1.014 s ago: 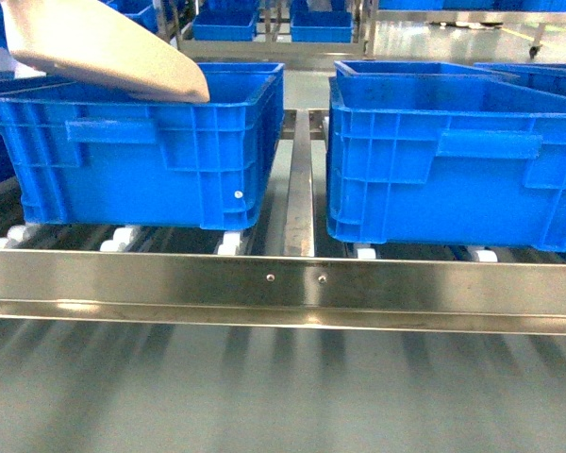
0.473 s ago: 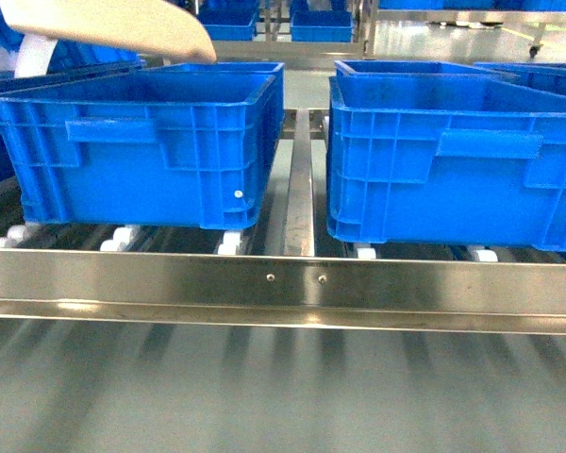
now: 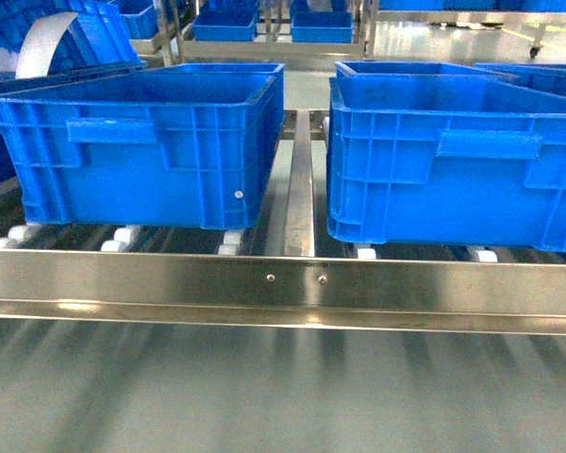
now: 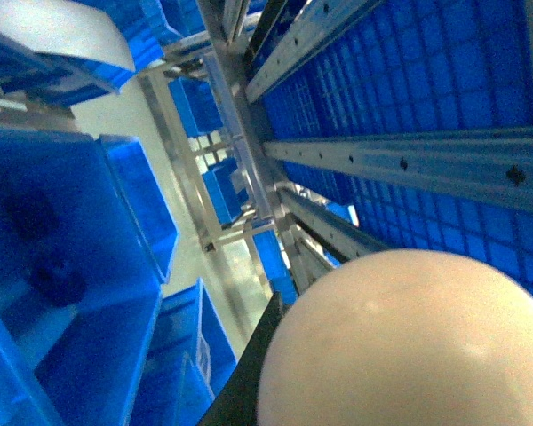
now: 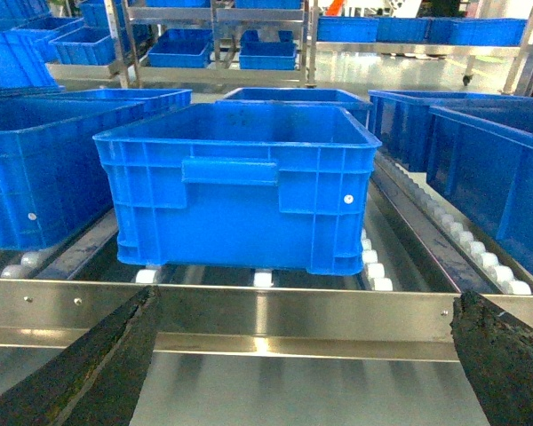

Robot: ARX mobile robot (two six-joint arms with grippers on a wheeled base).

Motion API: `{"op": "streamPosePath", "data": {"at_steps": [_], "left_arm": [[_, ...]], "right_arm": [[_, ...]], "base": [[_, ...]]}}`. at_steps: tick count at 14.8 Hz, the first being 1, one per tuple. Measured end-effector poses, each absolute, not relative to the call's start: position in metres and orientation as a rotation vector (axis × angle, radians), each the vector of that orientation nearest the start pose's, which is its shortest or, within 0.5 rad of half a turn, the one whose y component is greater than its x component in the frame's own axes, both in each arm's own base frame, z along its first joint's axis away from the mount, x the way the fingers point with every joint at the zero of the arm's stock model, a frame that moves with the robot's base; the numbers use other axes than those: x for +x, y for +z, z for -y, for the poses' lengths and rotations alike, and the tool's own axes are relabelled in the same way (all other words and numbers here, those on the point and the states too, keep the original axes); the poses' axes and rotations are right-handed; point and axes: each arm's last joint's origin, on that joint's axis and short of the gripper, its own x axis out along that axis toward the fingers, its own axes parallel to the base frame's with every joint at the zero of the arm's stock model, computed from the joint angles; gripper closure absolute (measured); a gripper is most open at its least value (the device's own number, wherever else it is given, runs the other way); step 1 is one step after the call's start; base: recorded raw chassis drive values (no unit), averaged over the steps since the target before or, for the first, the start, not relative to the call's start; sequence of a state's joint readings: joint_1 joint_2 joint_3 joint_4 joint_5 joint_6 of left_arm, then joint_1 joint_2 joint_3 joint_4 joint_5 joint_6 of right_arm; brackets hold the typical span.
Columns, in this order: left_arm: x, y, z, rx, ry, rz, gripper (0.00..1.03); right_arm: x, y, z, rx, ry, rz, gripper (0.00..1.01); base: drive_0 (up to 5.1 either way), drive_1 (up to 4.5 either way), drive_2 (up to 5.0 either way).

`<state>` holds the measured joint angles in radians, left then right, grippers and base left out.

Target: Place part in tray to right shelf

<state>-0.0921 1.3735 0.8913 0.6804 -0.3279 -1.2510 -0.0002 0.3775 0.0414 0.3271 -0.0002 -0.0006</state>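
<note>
- I see the part (image 4: 400, 342) only in the left wrist view, close to the lens, lifted high beside the rack rails.
- Left jaws: closed on the part.
- Right jaws (image 5: 306, 364) stand wide apart, empty, facing a crate (image 5: 240, 182) on the right shelf (image 3: 283, 293).
- The part is visible.
- Judgement: transfer step; next, carry the part to the right shelf.

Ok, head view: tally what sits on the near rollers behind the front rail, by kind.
Large blue crates: 2 (left crate, right crate)
Cream part: 0 on the rollers
Total: 2
</note>
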Motion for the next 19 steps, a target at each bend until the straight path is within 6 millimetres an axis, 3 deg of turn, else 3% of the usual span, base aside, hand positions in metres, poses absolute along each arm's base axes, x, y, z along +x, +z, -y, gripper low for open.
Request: {"op": "streamPosePath", "data": {"at_steps": [2,3,4,6,8,13,19], "left_arm": [[0.309,0.316,0.017,-1.267,0.103,0.293,0.91],[0.302,0.310,0.010,-1.050,0.098,0.117,0.91],[0.283,0.293,0.008,-0.796,0.046,0.029,0.91],[0.254,0.264,0.004,-0.304,-0.017,0.001,0.91],[0.230,0.239,-0.001,-0.086,0.014,-0.012,0.91],[0.184,0.202,0.000,-0.018,0.001,-0.019,0.91],[0.150,0.181,0.000,-0.018,0.000,-0.019,0.91]], "right_arm": [[0.122,0.176,0.000,-0.001,0.000,-0.009,0.03],[0.122,0.176,0.000,-0.001,0.000,-0.008,0.03],[0.122,0.176,0.000,-0.001,0.000,-0.009,0.03],[0.122,0.176,0.000,-0.001,0.000,-0.009,0.03],[0.122,0.176,0.000,-0.001,0.000,-0.009,0.03],[0.122,0.176,0.000,-0.001,0.000,-0.009,0.03],[0.122,0.176,0.000,-0.001,0.000,-0.009,0.03]], "base": [[0.0,0.00,0.0],[0.0,0.00,0.0],[0.0,0.00,0.0],[0.0,0.00,0.0],[0.0,0.00,0.0],[0.0,0.00,0.0],[0.0,0.00,0.0]]}}
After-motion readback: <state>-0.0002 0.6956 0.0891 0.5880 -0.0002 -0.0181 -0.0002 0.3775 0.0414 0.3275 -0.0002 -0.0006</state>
